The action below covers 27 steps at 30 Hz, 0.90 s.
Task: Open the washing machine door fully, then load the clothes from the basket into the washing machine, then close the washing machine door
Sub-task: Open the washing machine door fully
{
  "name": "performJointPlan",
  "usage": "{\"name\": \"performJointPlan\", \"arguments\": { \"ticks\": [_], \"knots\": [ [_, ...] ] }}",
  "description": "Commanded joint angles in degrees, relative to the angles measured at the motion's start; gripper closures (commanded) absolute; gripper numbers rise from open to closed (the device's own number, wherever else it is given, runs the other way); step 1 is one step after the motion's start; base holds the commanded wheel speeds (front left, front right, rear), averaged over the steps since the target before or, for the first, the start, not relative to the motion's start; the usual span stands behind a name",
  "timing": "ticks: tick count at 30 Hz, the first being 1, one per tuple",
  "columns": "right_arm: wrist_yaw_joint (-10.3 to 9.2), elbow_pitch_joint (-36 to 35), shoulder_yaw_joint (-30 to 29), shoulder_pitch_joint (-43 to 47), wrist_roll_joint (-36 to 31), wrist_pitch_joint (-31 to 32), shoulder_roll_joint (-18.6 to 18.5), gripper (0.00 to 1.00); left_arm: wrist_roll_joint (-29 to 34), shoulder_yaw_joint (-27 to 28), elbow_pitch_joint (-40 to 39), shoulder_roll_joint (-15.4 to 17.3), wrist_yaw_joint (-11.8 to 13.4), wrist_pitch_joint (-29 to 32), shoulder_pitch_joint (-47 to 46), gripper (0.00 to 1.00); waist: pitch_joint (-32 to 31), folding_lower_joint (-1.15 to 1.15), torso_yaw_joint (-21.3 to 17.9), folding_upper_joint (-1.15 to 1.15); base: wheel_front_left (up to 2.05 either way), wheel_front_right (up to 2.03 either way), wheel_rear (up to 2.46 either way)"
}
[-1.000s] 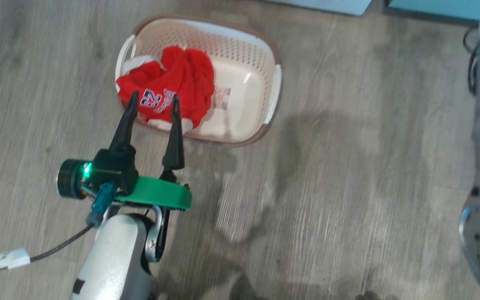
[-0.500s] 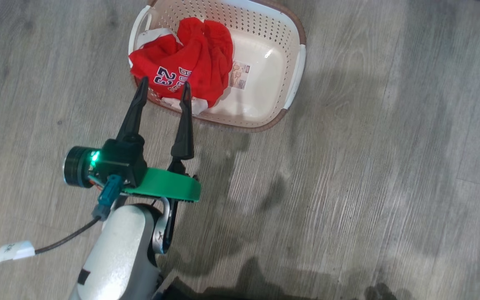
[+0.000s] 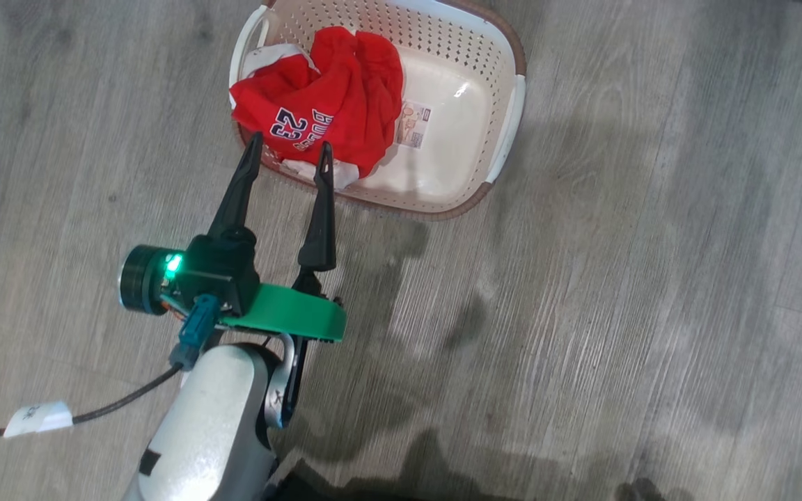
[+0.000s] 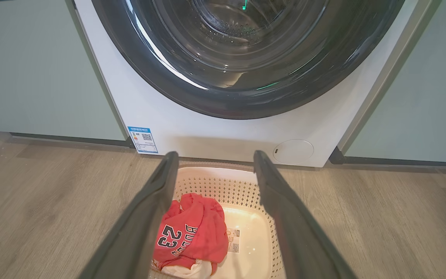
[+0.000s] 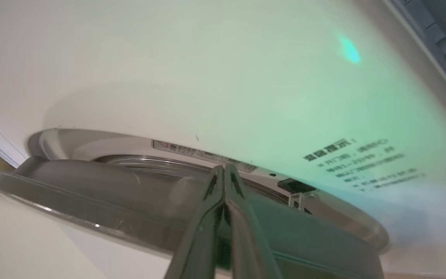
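Observation:
The cream perforated basket (image 3: 505,132) sits on the wood floor, with the clothes (image 3: 345,97), a red jersey marked "23" over a bit of white fabric, heaped in its left half. My left gripper (image 3: 289,145) hangs open above the basket's near rim, its fingertips framing the jersey's edge. The left wrist view looks between those fingers at the clothes (image 4: 196,232), the basket (image 4: 223,182), the white washing machine (image 4: 207,131) and its black-rimmed door (image 4: 246,58). My right gripper (image 5: 225,167) is shut and empty, its tips at the gap behind the ajar door (image 5: 91,193).
Pale teal cabinets (image 4: 33,77) flank the washer on both sides. A blue label (image 4: 142,139) and a small round flap (image 4: 293,151) sit low on its front. Bare wood floor (image 3: 617,313) spreads to the right of the basket.
The head camera has swung, so the basket sits higher and further right in the picture and the pale right arm has left its right edge. My left gripper stays open by the basket.

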Motion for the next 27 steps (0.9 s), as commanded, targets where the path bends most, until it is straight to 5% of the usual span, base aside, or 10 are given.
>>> {"name": "performJointPlan", "arguments": {
  "ticks": [1, 27],
  "knots": [
    [0.03, -1.4, 0.7, -3.4, 0.7, 1.6, 1.7, 1.00, 0.1, 1.2, -1.6, 0.6, 0.4, -0.3, -0.4, 0.00, -0.1, 0.00, 0.0, 0.00, 0.00, 0.00, 0.00],
    [0.03, -2.3, 6.5, 12.6, 10.6, 16.0, -0.6, 1.00, 0.9, 1.3, -0.6, 0.6, 0.4, -0.3, 4.1, 0.00, -9.9, 0.00, 1.2, 0.00, 0.00, 0.00, 0.00]
  ]
}}
